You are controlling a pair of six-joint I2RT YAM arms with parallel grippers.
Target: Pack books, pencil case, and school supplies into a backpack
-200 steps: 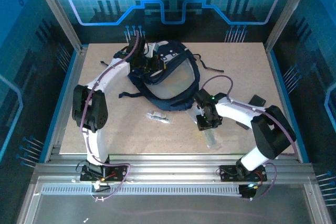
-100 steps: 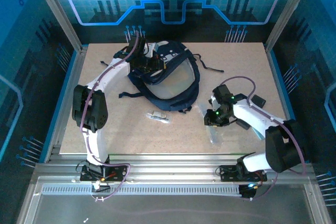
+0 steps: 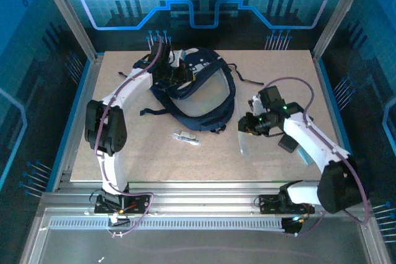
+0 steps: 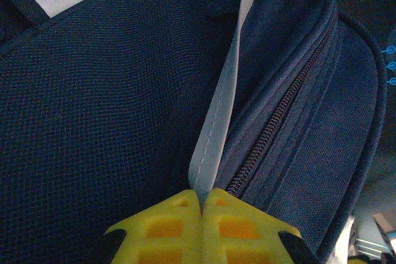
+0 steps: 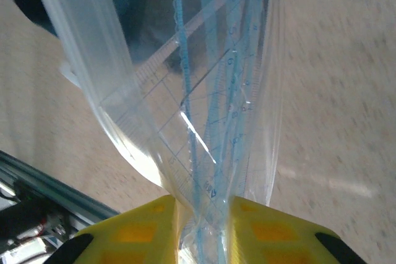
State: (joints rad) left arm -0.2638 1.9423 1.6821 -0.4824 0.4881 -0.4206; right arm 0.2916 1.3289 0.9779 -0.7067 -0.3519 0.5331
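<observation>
**Pouch clamped on the right, backpack pinched on the left**

Over on the right we have the right gripper (image 5: 203,230) clamped on the pencil case (image 5: 210,109), the clear pouch with blue rulers (image 5: 180,54) showing through it. It is held over the table (image 3: 136,159), near the right edge of the backpack (image 3: 226,100). Whether its far end touches the board, we can't quite tell from above.

The left gripper (image 4: 201,214) has its tips pressed together on the backpack's pale stripe (image 4: 223,103), beside the zip (image 4: 278,115).

The small pale school supplies (image 3: 186,137) lie on the table just in front of the backpack.
</observation>
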